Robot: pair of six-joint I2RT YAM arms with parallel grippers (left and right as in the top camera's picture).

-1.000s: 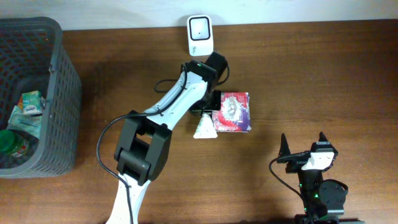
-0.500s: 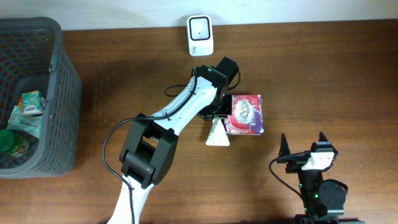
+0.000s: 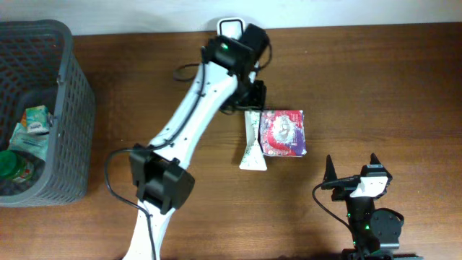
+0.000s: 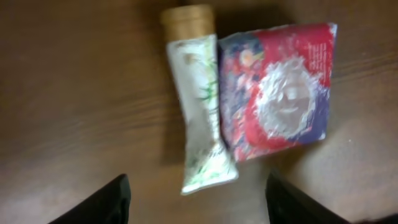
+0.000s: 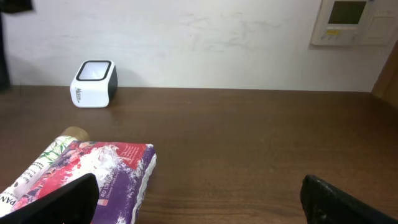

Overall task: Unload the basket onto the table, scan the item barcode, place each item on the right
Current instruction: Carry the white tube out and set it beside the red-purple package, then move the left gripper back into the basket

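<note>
A white tube with a tan cap lies on the table against the left side of a red and purple packet. The left wrist view looks down on both, tube beside packet. My left gripper hovers just behind them, near the white scanner, which the arm partly covers. Its fingers stand wide apart around bare table, so the left gripper is open and holds nothing. My right gripper rests open near the front edge. From there I see the packet, the tube and the scanner.
A dark mesh basket at the left edge holds a green carton and other items. The wall runs along the table's back edge. A wall panel hangs at the upper right of the right wrist view.
My left gripper pushed the tube and packet to the right, then opened and pulled back toward the scanner, leaving both on the table. The right arm has not moved.
</note>
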